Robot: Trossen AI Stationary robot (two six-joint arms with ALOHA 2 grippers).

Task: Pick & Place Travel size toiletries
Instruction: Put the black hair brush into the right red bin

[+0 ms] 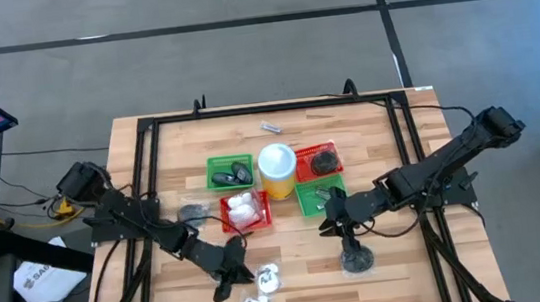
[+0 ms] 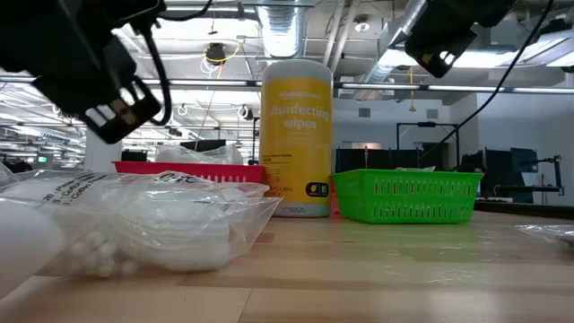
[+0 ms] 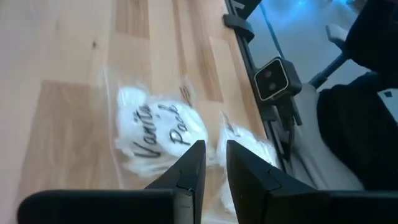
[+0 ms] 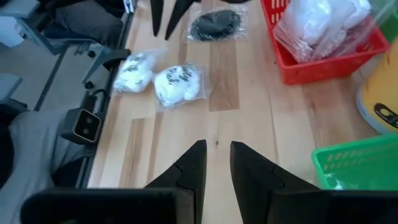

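Left gripper is down at the desk top, right gripper hovers over it, jaws narrow, nothing held.

Nearest, at lower centre of the high view: two clear bags of white pieces [image 1: 266, 279] lie loose on the desk [image 1: 403, 268], left gripper [image 1: 228, 284] just beside them. Likely light, soft, slippery film; best pinched at a bunched edge. Right gripper [image 1: 337, 226] hangs near the green basket [image 1: 317, 198]. Farther: red basket [image 1: 244, 212], yellow wipes canister [image 1: 277, 170].

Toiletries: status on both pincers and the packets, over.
Left pincer empty, fingers nearly together, down by white packets at table's near edge. Right pincer empty, near-closed, over bare wood by green basket. Nothing blocking.
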